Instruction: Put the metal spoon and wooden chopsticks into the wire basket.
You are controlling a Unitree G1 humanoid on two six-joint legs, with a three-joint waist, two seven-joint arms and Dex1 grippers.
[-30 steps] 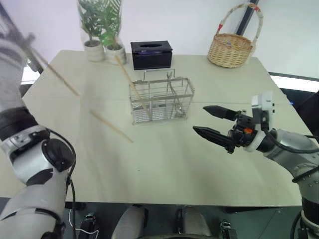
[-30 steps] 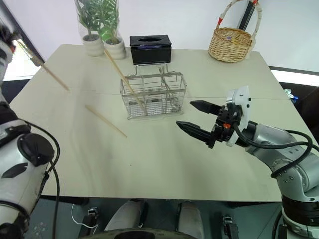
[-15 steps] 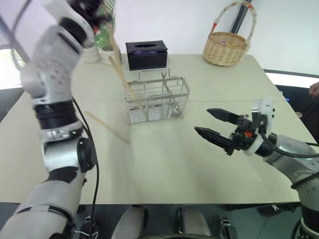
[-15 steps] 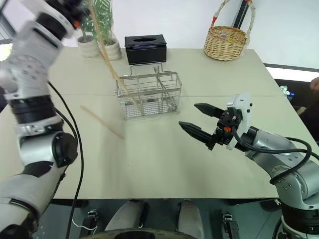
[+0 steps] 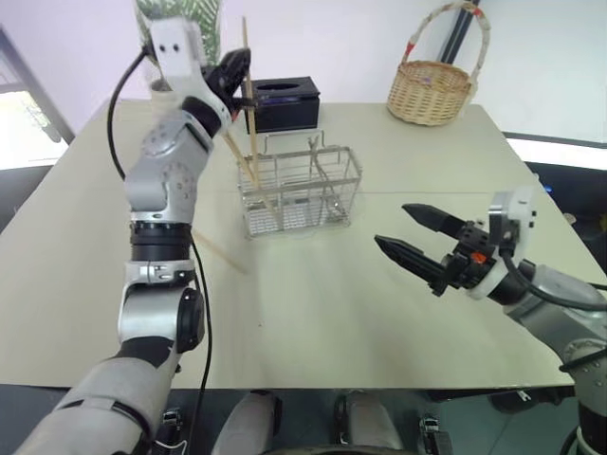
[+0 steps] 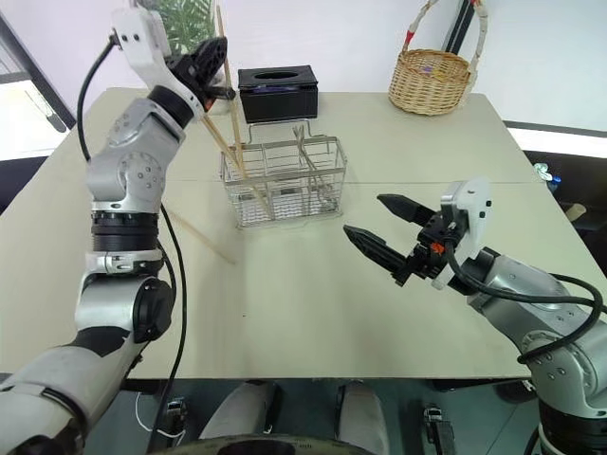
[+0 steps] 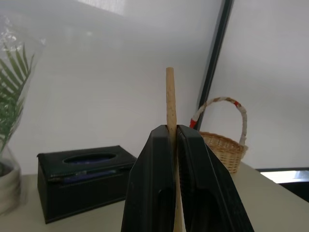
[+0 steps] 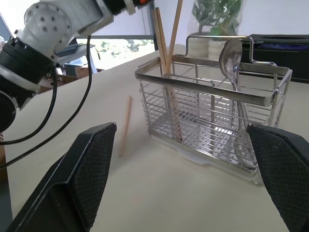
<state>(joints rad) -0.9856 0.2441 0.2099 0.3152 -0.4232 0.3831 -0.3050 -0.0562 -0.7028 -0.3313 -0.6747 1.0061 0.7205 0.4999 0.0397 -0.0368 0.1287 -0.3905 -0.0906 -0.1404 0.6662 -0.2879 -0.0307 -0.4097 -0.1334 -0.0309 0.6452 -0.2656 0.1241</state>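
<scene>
Left gripper [image 5: 239,68] is clamped on a chopstick [image 5: 248,95], held near upright with its lower end inside the wire basket [image 5: 302,192]. A second chopstick [image 8: 164,63] leans in the same end compartment. A third [image 6: 201,237] lies flat on the table [image 5: 379,322] just beside the basket. The spoon [image 8: 231,63] stands in the basket. Right gripper [image 5: 410,237] hovers near the basket, fingers apart, holding nothing.

Light: bright, even, diffuse | Source: window [image 5: 24,133] glare at far left | Shadows: faint, soft on counter [image 5: 313,303] | Focus: head views sharp; wrist-view gripper fingers [image 8: 82,179] soft.
</scene>
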